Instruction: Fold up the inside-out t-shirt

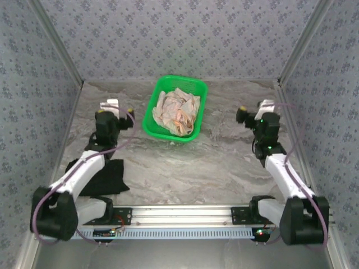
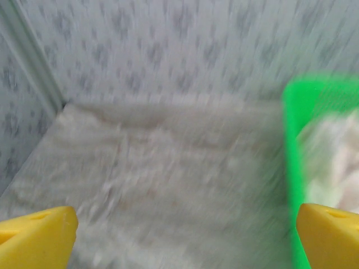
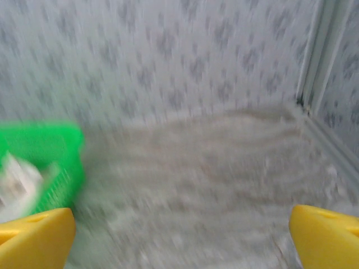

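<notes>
Loosely crumpled, the inside-out t-shirt (image 1: pixel 177 112) lies heaped in a green basket (image 1: pixel 149 122) at the rear of the worktop (image 1: pixel 224 162), pale peach with darker folds. The left hand (image 2: pixel 185 235) and right hand (image 3: pixel 182 235) gape wide, both empty.

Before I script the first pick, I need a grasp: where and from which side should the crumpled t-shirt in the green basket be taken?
Probably pinch a raised fold atop the t-shirt, coming straight down: it lies bunched in the green basket, whose walls block a sideways approach.
</notes>
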### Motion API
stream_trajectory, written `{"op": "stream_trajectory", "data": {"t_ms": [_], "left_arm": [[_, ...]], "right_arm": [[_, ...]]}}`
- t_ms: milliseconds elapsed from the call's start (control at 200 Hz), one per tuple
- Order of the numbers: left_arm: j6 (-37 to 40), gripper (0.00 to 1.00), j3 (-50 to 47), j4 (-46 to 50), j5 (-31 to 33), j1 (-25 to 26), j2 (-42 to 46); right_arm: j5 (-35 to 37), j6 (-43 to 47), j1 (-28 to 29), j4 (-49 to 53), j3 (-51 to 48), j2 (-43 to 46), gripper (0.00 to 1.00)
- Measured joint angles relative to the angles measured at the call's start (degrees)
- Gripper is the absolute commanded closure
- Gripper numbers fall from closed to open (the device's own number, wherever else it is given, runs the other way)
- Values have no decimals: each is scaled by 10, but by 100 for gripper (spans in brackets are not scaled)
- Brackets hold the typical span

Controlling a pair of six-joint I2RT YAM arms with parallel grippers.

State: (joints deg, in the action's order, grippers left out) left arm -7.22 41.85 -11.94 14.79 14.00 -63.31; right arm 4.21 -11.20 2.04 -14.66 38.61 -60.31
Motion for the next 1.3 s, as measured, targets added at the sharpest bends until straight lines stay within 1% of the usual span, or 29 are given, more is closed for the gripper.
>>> {"op": "stream_trajectory", "data": {"t_ms": [55, 120, 155, 235, 295, 380, 440, 485, 535, 590, 805, 945, 1094, 1119, 1134, 1189, 1224, 1284, 1299], "left_arm": [[-48, 0, 32, 15, -14, -1, 19], [-99, 0, 46, 28, -61, -12, 25], [-120, 0, 51, 44, -95, -16, 24], [-147, 0, 78, 102, -133, -11, -2], [-153, 0, 107, 155, -151, 10, -37], [-151, 0, 137, 209, -163, 57, -74], [-148, 0, 152, 228, -169, 94, -93], [-147, 0, 167, 241, -171, 117, -113], [-147, 0, 194, 256, -174, 137, -146], [-145, 0, 231, 266, -176, 147, -189], [-143, 0, 388, 288, -175, 158, -397], [-143, 0, 495, 338, -172, 170, -529], [-145, 0, 609, 410, -136, 192, -647], [-145, 5, 625, 418, -130, 195, -662], [-146, 9, 634, 421, -125, 196, -672], [-143, 34, 659, 434, -104, 202, -697], [-145, 47, 667, 438, -92, 202, -703], [-145, 69, 675, 439, -86, 202, -703], [-144, 77, 676, 439, -85, 202, -703]], "right_arm": [[-8, -36, -2, 25, 36, 6, 1], [-8, -59, 13, 65, 73, -6, 1], [-5, -63, 37, 90, 97, -24, 1], [-2, -59, 110, 138, 148, -89, 4], [-1, -53, 166, 177, 189, -147, 5], [17, -45, 237, 229, 257, -231, 6], [30, -47, 268, 257, 297, -276, 6], [38, -52, 280, 273, 317, -297, 5], [41, -64, 281, 290, 327, -305, 5], [43, -76, 270, 309, 330, -305, 5], [44, -122, 220, 377, 332, -296, 5], [22, -150, 216, 395, 324, -275, 6], [-8, -171, 217, 395, 313, -267, 6], [-12, -174, 218, 396, 312, -268, 6], [-14, -176, 218, 396, 311, -268, 6], [-22, -180, 219, 396, 310, -270, 6], [-26, -183, 219, 395, 310, -273, 6], [-31, -186, 219, 396, 310, -278, 6], [-32, -187, 219, 396, 310, -280, 6]]}}
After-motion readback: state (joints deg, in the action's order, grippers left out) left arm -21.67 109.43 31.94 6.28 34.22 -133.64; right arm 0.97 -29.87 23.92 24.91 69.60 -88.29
